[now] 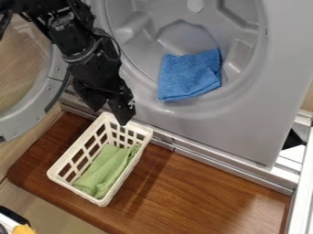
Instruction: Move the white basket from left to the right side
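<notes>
Fingers [126,112] parted over its far rim, the white basket [123,171] sits on the table's [207,194] left; an off-center grip could tip it, spilling the green cloth [103,172]. Swing right too close and you may scrape the washer [245,125].

The white basket [58,165] stands upright and slantwise on a brown wooden board [214,192], with a green cloth [104,171] lying folded inside it. The black gripper [110,117] hangs down at the basket's far end, its fingers apart; whether they touch the rim is hard to tell. Behind the basket rises a grey machine [245,128] with a round opening, and a blue cloth [191,75] lies in its lower part, beyond the basket and to its right. A round door [38,103] stands open, up and left of the basket.
</notes>
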Tool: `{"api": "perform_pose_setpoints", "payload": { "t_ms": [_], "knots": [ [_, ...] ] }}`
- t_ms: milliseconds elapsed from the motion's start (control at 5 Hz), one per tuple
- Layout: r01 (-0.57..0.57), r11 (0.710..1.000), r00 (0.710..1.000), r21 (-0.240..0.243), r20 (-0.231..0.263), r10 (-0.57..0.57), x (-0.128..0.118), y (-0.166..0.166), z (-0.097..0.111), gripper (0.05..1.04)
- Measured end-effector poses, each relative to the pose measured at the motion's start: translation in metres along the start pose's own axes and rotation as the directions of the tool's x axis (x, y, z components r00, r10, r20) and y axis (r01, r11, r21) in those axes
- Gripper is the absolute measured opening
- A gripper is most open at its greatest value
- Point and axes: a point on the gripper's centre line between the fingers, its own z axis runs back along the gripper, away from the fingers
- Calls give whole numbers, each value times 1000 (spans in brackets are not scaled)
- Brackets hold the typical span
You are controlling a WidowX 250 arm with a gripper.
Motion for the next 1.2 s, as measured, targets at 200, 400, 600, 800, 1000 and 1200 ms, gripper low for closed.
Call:
{"api": "perform_pose_setpoints", "payload": {
  "t_ms": [200,400,600,800,1000,1200],
  "knots": [
    [-7,1000,1000,-8,-19,7,-4,0,-6,1001],
    [2,1000,1000,-12,-29,-3,-11,-9,-23,1001],
    [-15,1000,1000,-15,-20,15,-17,-9,-42,1001],
    [-4,1000,1000,2,-17,4,-24,-13,-61,1001],
    [-11,998,1000,56,4,11,-28,-11,-74,1001],
    [-13,995,1000,96,14,11,-28,-10,-88,1001]
  ]
}}
